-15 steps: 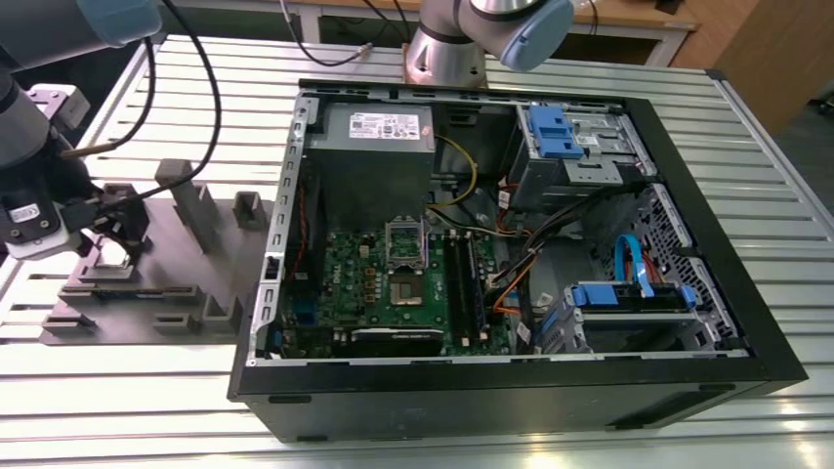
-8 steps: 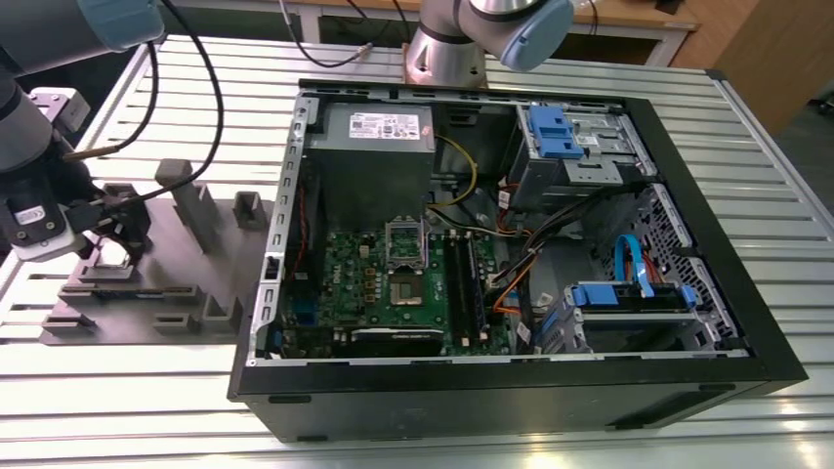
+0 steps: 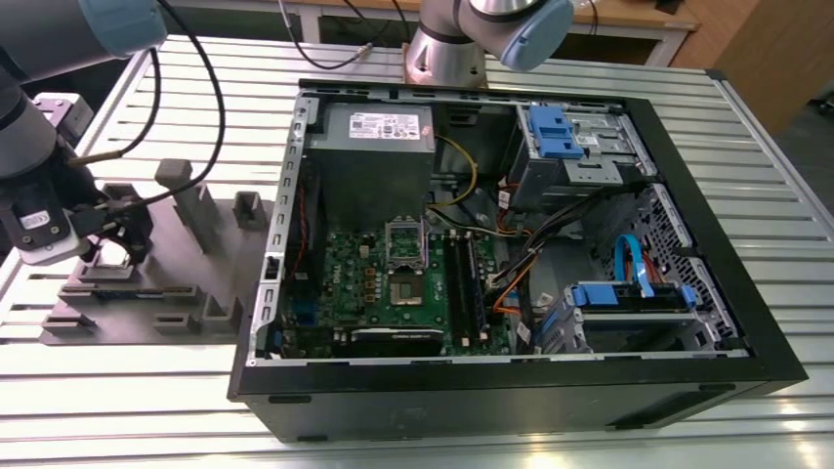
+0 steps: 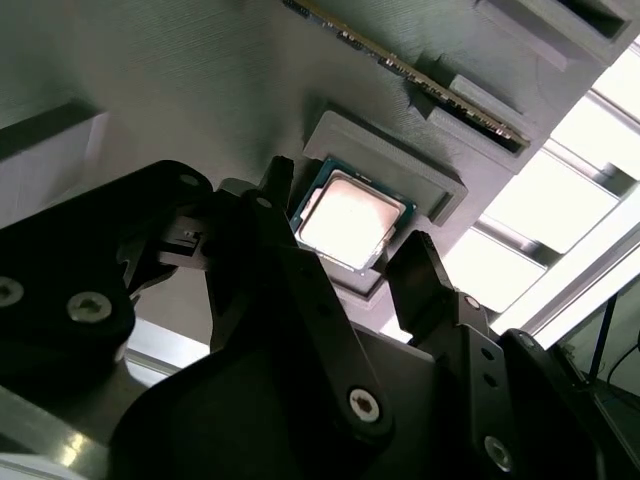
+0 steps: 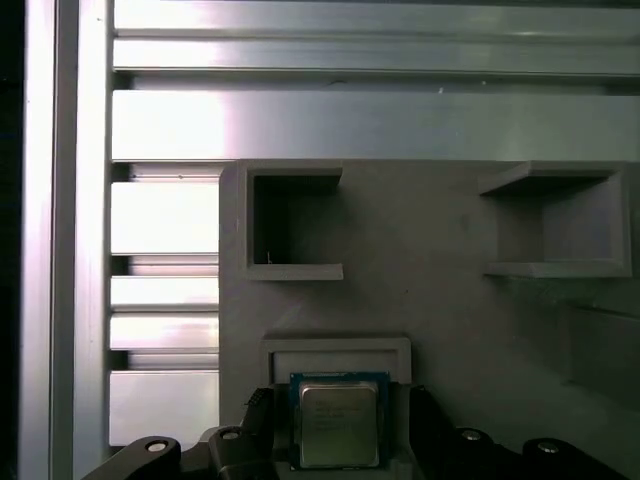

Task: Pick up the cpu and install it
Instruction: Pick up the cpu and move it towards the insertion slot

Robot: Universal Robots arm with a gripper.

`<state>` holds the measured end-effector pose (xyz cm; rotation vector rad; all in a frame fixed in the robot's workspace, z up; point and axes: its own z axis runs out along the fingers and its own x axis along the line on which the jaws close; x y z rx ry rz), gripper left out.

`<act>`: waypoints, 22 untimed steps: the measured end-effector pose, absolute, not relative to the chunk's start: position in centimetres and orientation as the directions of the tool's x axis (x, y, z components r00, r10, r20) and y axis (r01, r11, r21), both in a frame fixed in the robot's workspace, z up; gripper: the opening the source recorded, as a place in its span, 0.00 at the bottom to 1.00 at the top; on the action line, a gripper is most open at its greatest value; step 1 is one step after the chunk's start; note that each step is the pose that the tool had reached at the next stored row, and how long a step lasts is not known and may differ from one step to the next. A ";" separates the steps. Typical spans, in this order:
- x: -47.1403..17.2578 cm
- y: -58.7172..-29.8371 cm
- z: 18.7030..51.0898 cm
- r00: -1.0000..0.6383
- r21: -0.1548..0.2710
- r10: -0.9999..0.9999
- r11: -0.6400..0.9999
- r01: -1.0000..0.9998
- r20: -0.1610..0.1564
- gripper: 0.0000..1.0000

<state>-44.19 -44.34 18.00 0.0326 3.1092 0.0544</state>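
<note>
One cpu [image 5: 338, 422] seated in grey tray [image 5: 440, 300] recess | hand [image 4: 347, 212] spread, straddling it

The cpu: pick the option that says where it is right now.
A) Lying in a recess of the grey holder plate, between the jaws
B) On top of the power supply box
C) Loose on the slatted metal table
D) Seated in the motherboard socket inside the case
A: in both wrist views the cpu lies flat in a recess of the grey holder plate, with the jaws of the gripper open on either side.
</note>
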 end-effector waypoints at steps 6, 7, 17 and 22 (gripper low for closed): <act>-44.2 -44.3 18.0 -0.999 0.035 0.021 0.999 0.020 -0.031 0.65; -44.2 -44.3 18.1 -0.999 0.035 0.022 0.999 0.020 -0.031 0.65; -44.2 -44.3 18.1 -0.999 0.035 0.021 0.999 0.020 -0.031 0.56; -44.2 -44.3 18.2 -0.999 0.035 0.021 0.999 0.020 -0.031 0.56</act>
